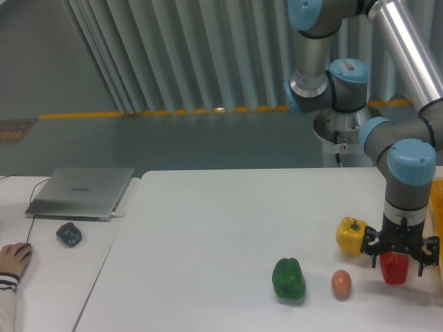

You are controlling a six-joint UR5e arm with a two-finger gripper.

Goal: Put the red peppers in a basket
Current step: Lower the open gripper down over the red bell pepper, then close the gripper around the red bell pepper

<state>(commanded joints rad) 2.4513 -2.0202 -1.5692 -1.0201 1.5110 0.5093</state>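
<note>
The red pepper [394,270] is glossy and sits at the right of the white table, partly covered from above by my gripper [397,261]. The gripper's fingers stand on either side of the pepper and are open above it. The pepper rests on the table. The basket [437,207] shows only as a thin yellow-orange edge at the frame's right border, just right of the gripper.
A yellow pepper [350,235] lies just left of the gripper. A brown egg [340,283] and a green pepper [288,279] lie further left. A closed laptop [82,191], a dark mouse [68,234] and a person's hand [12,257] are on the left table.
</note>
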